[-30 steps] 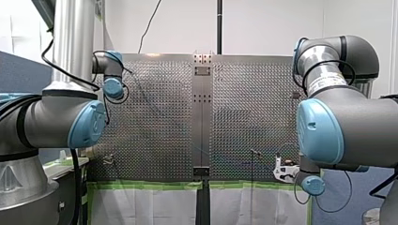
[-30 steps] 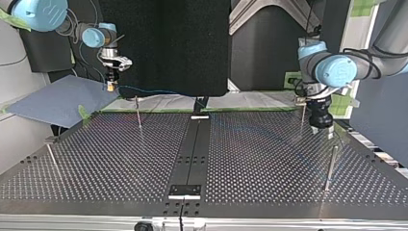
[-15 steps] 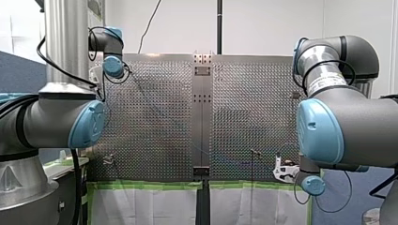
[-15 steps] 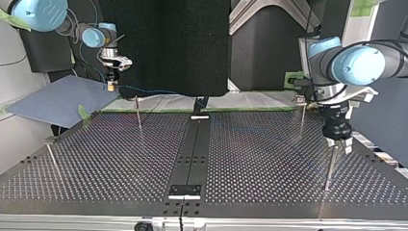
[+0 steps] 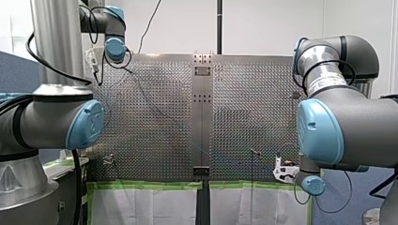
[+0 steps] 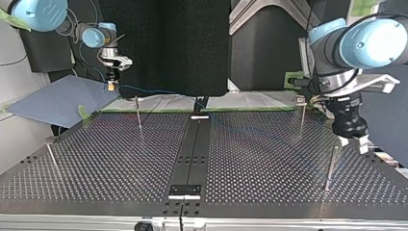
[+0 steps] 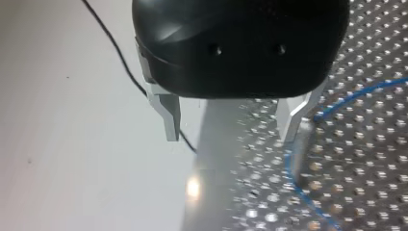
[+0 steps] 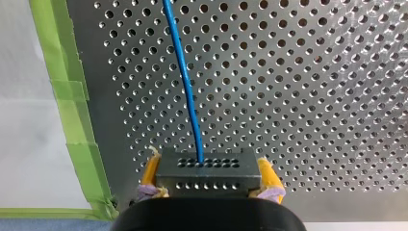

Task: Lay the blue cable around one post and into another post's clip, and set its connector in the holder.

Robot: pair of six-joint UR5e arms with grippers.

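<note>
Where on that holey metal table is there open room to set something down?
The widest bare patch is at the top view's left: table between the far post, the edge post and the black centre strip. The top view's right is crowded: the blue cable lies there and my left gripper hangs open beside a tall post.

The thin blue cable (image 8: 185,82) comes out of the top face of a grey connector (image 8: 207,179), a small block with two rows of holes, clamped in my right gripper (image 8: 208,166). In the top view it runs from upper left toward top centre, above a slim upright post (image 6: 138,113). In the left wrist view it curves round a blurred post (image 7: 300,159)
</note>
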